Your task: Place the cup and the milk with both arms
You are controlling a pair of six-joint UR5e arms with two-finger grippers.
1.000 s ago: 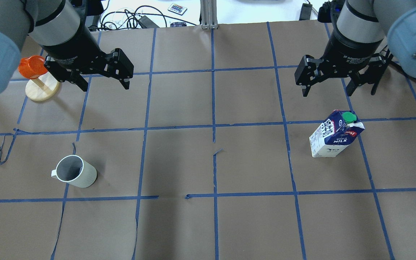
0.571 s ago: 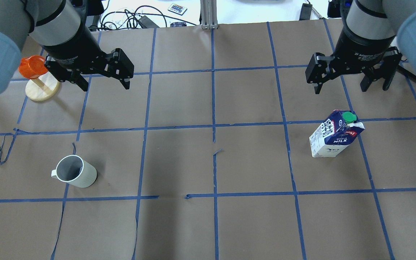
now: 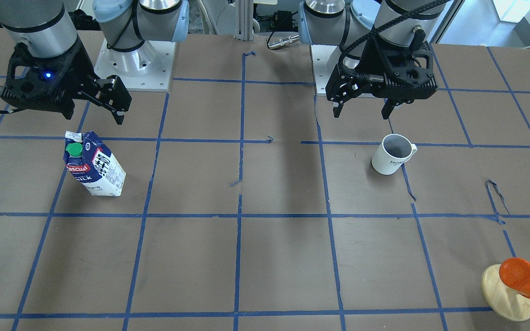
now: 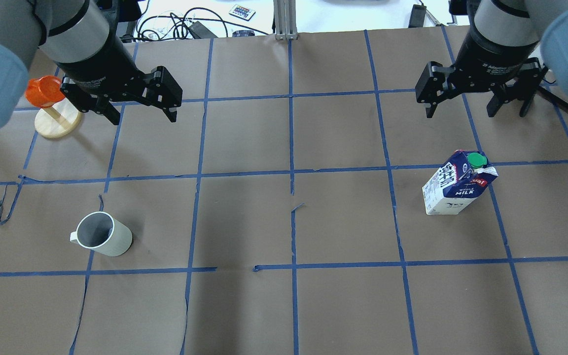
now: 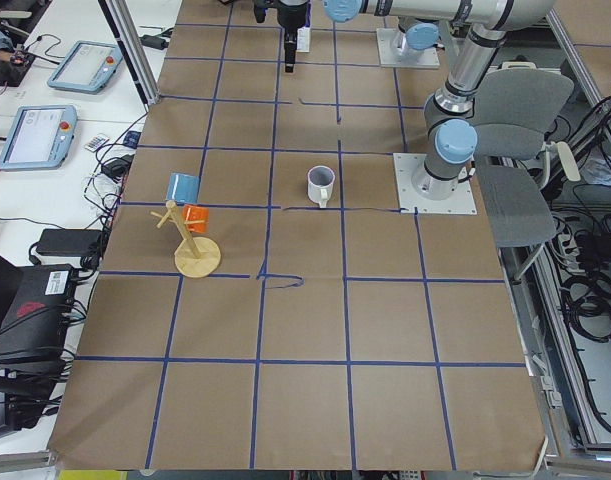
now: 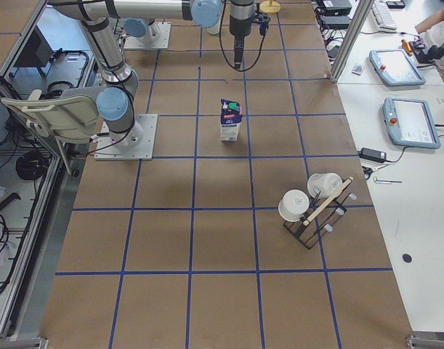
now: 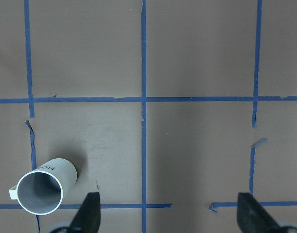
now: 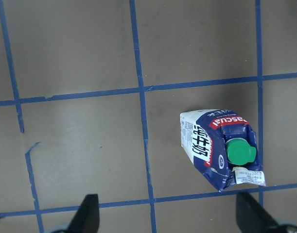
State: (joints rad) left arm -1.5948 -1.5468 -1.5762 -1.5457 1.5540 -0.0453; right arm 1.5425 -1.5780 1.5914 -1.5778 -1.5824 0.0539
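The cup (image 4: pixel 101 234) is a white mug with a grey inside. It stands upright on the table's left half and also shows in the front view (image 3: pixel 391 154) and the left wrist view (image 7: pixel 41 191). The milk (image 4: pixel 456 185) is a blue-and-white carton with a green cap. It stands upright on the right half, and the right wrist view (image 8: pixel 218 148) shows it from above. My left gripper (image 4: pixel 144 120) is open and empty, high above the table and beyond the cup. My right gripper (image 4: pixel 461 114) is open and empty, above and beyond the milk.
An orange cup on a wooden stand (image 4: pixel 50 106) sits at the far left. A rack with white mugs (image 6: pixel 312 207) stands at the table's right end. Cables and a remote (image 4: pixel 242 11) lie past the far edge. Blue tape lines grid the brown table.
My right gripper has moved a little farther away, staying open. The left arm, the cup and the milk have not moved.
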